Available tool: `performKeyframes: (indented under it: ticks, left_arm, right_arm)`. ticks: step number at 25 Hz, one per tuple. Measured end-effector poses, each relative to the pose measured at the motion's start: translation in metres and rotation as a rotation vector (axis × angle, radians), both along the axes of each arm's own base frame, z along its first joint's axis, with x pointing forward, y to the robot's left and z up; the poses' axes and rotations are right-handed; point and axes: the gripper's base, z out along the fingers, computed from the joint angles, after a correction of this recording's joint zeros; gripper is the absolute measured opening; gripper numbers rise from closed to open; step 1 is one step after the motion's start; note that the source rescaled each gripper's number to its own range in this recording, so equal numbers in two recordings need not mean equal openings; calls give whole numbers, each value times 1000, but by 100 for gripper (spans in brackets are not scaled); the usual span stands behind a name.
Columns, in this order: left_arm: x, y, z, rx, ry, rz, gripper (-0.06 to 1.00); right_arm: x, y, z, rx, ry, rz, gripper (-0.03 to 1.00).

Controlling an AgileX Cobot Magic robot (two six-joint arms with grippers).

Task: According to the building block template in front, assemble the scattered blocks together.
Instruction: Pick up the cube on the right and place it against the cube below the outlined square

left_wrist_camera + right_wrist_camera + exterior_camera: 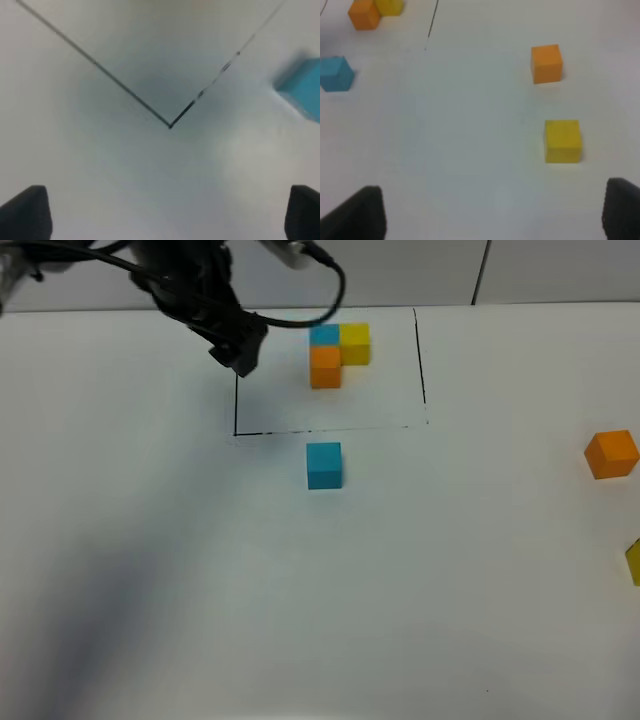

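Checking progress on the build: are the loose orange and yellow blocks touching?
Apart. The right wrist view shows bare table between the loose orange block and the loose yellow block.

No readable txt, labels, nos. or signs anywhere.

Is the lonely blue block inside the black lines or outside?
Outside. The loose blue block sits just past the black outline's near edge.

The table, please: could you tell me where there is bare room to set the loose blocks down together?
The widest bare stretch of the table is the whole near half, below the loose blue cube and left of the yellow cube. Bare too: between the loose blue cube and the orange cube. Crowded: the far side, around the template cluster and left gripper.
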Motion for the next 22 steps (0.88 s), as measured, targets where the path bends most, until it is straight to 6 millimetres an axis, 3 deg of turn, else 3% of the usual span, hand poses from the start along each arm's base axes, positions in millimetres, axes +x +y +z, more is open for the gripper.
performKeyframes:
  ticks: [5, 9, 14, 22]
  left_arm:
    - [-16, 66, 25, -44, -40, 221, 97]
    - [-44, 109, 51, -91, -153, 341, 97]
    - [-100, 121, 85, -144, -283, 361, 97]
    - [-190, 136, 120, -235, -439, 486, 97]
  right_arm:
    - [0, 0, 0, 0, 0, 0, 75]
    - [0, 0, 0, 0, 0, 0, 75]
    - [0, 0, 0, 5, 0, -3, 75]
    - [0, 0, 0, 9, 0, -5, 75]
